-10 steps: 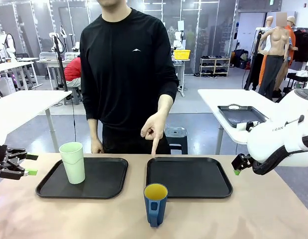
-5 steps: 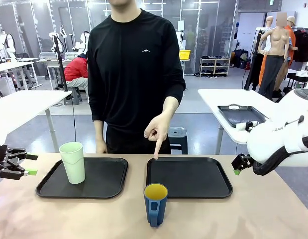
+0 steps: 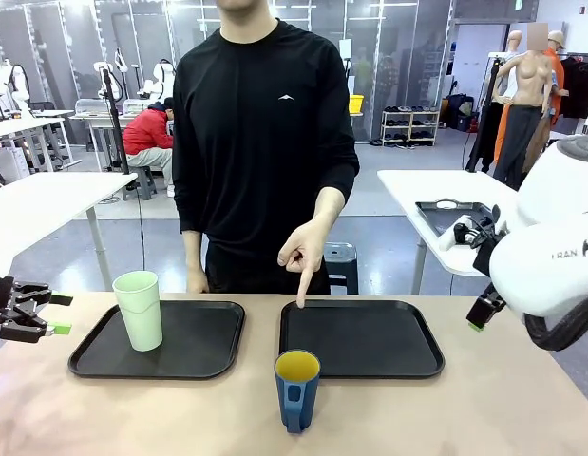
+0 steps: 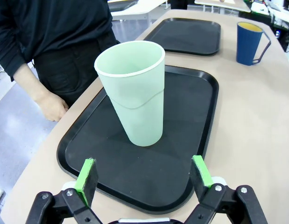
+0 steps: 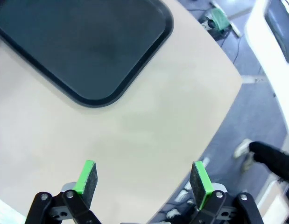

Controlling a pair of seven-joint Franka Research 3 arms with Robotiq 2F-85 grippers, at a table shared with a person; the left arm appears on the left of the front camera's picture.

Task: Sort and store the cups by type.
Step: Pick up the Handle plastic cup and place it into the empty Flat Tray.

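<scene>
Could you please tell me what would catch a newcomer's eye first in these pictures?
The person's hand stands out first, its forefinger pointing down at the far edge of the right black tray. Next comes the dark blue mug, yellow inside, upright on the table, nearer the robot than the trays. The mint-green tumbler stands upright on the left black tray.
</scene>
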